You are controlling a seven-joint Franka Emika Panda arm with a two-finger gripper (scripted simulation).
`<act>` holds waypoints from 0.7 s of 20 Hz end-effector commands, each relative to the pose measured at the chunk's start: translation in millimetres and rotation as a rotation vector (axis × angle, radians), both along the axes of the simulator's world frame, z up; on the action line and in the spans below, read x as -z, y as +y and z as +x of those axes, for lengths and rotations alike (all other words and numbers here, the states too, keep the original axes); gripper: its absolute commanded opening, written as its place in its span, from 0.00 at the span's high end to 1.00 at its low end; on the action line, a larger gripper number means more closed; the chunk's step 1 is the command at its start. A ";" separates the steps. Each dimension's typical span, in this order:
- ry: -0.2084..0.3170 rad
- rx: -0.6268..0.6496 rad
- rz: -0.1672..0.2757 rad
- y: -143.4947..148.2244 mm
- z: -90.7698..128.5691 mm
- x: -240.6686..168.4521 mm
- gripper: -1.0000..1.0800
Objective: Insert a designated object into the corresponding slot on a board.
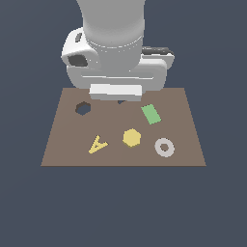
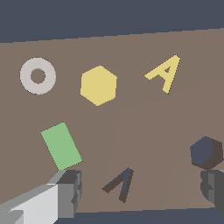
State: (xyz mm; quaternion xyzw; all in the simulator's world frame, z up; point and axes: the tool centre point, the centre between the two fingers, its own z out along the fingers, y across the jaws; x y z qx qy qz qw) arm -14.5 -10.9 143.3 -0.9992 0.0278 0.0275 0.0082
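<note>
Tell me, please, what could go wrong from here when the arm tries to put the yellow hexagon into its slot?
1. The yellow hexagon lies between the yellow A piece and the grey ring; wide fingers might bump either.
2. The hexagon slot needs matching rotation, or the piece may jam on the board.
3. The gripper hangs over the V-shaped cutout, away from the hexagon.

- I find no printed text, label, brand or number on anything in either view.
- One letter form is the yellow A-shaped piece (image 1: 98, 144), itself cut as a capital A, lying on the board (image 1: 183, 140).
- A dark V-shaped cutout (image 2: 120, 183) in that board does not repeat the letter.
</note>
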 end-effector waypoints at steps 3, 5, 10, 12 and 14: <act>0.000 -0.003 0.000 0.0 0.3 0.3 0.04; -0.001 -0.012 0.000 -0.1 1.1 1.2 0.04; -0.004 -0.060 0.001 -0.4 5.6 6.1 0.04; -0.006 -0.090 0.001 -0.4 8.5 9.2 0.04; -0.008 -0.126 0.002 -0.4 11.9 12.9 0.04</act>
